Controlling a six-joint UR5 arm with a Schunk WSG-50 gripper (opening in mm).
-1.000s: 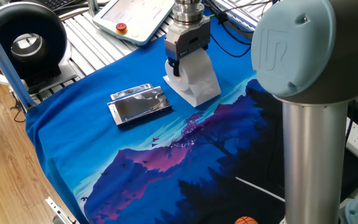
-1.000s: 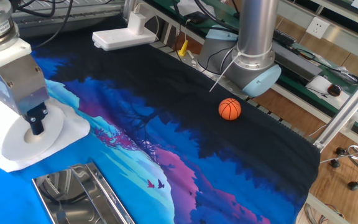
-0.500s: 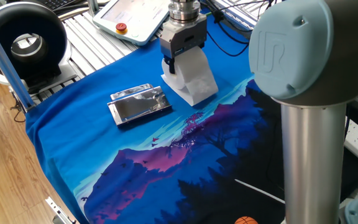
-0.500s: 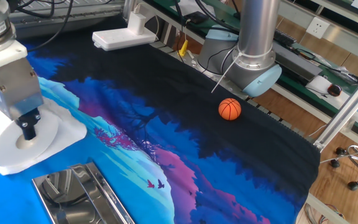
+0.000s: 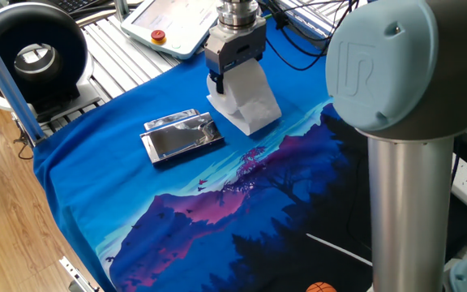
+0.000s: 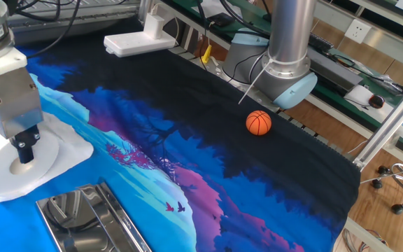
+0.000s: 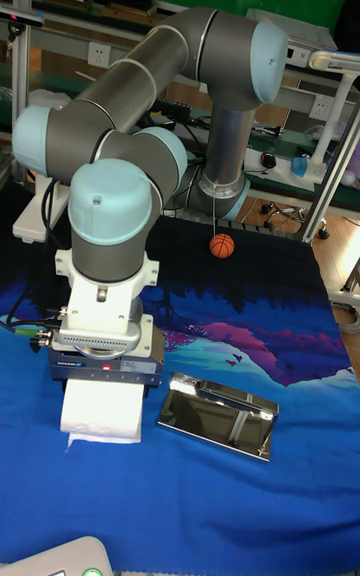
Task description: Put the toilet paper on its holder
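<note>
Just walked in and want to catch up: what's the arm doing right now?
The UR5's gripper straddles the toilet paper, with one finger at each end. The roll stands on the blue cloth, not on the holder, which lies bare beside it. A small basketball sits apart, near the arm's base.

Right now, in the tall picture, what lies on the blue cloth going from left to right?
Toilet paper under the pincer → shiny metal holder. The small orange ball sits farther back, behind the holder, so I leave it out of the order.
</note>
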